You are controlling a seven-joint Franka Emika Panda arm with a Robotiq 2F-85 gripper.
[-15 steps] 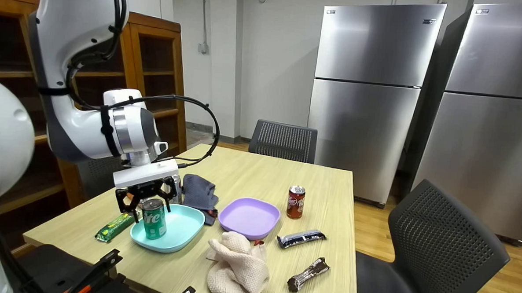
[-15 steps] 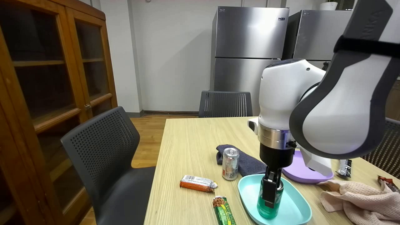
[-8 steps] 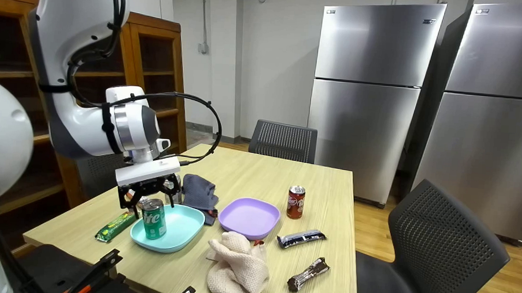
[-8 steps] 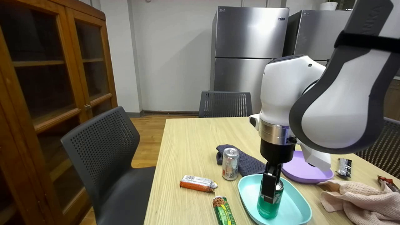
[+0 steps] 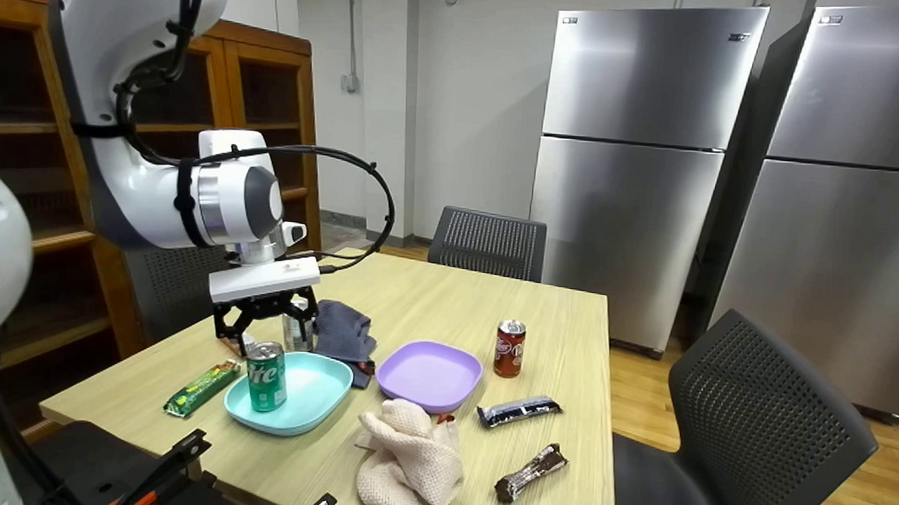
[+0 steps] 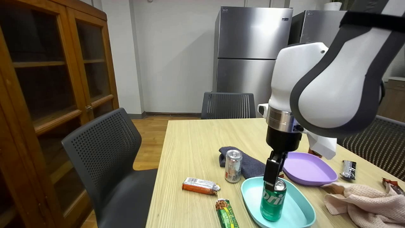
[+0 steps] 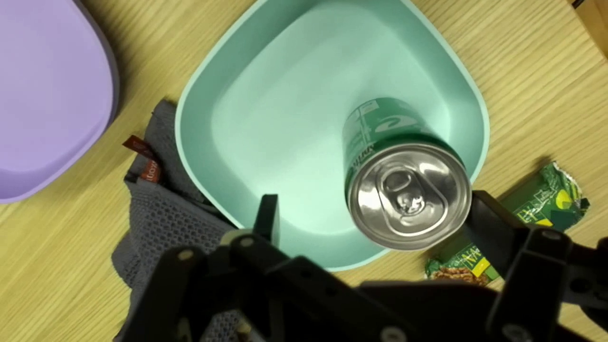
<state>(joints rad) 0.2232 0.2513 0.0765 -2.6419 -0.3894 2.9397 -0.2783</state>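
Observation:
A green soda can (image 5: 264, 387) stands upright on the teal plate (image 5: 314, 407), near one rim. My gripper (image 6: 271, 186) is over that plate, its fingertips around the height of the can's top. In the wrist view the jaws of the gripper (image 7: 378, 221) are spread wide. One of its fingers (image 7: 494, 225) appears right beside the can's silver lid (image 7: 409, 197); whether they touch I cannot tell. A broad gap separates the opposite finger (image 7: 267, 216) from the can. Nothing is gripped.
Beside the teal plate lie a green-wrapped bar (image 6: 226, 212), an orange-wrapped bar (image 6: 201, 186), a silver can (image 6: 233, 167) and a dark grey cloth (image 7: 168, 209). Farther along are a purple plate (image 5: 429, 377), a red-brown can (image 5: 509, 350), a beige cloth (image 5: 410, 463) and two bars.
My gripper has risen from around the green can, and its fingers look somewhat wider apart. The can has stayed in place on the teal plate, with more of its label now uncovered.

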